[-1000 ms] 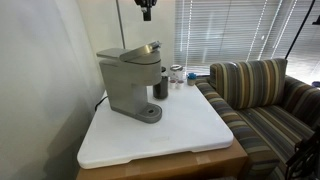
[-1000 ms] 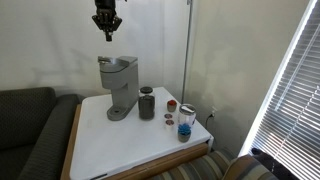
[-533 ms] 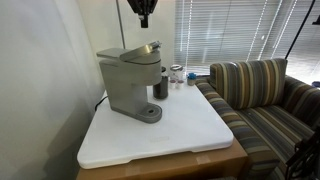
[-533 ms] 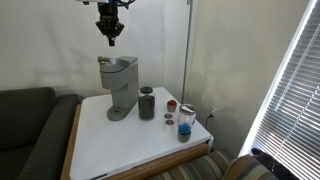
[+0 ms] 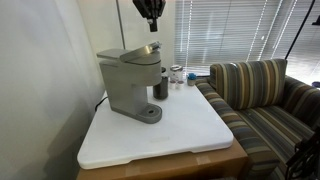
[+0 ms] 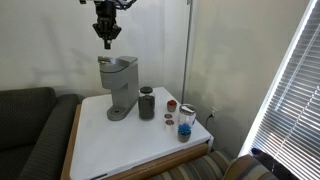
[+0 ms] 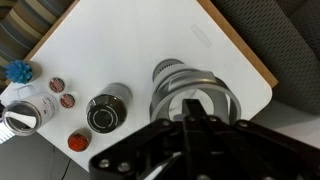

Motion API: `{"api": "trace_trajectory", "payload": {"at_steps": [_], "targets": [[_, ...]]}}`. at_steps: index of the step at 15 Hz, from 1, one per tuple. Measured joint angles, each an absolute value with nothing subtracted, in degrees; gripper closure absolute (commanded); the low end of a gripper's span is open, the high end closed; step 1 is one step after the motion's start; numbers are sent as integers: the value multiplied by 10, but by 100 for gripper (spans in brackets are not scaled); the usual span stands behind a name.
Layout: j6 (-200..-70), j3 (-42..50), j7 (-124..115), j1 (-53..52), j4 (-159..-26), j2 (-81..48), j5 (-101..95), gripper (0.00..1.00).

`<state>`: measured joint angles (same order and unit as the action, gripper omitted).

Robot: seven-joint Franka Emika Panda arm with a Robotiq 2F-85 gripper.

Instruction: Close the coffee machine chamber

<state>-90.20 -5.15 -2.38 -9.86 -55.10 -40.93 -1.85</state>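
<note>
The grey coffee machine [image 5: 128,85] stands at the back of the white table in both exterior views [image 6: 117,88]. Its chamber lid [image 5: 141,50] is tilted up, partly open. My gripper [image 5: 152,26] hangs above the machine's front with its fingers shut and empty, also seen in an exterior view [image 6: 107,41]. In the wrist view the shut fingers [image 7: 190,101] point down over the round metal chamber ring [image 7: 163,78].
A dark tumbler [image 6: 147,103] stands next to the machine, also in the wrist view [image 7: 107,113]. A jar [image 6: 186,120] and small capsules [image 6: 172,105] sit beyond it. A striped sofa [image 5: 262,95] borders the table [image 5: 160,135]; a dark couch [image 6: 28,125] borders another side.
My gripper has come down a little toward the top of the coffee machine. The lid and the other things have not moved.
</note>
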Motion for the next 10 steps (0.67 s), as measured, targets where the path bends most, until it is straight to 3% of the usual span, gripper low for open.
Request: {"api": "trace_trajectory", "payload": {"at_steps": [10], "targets": [[-862, -52, -19, -93, -542, -441, 10, 99]]}}
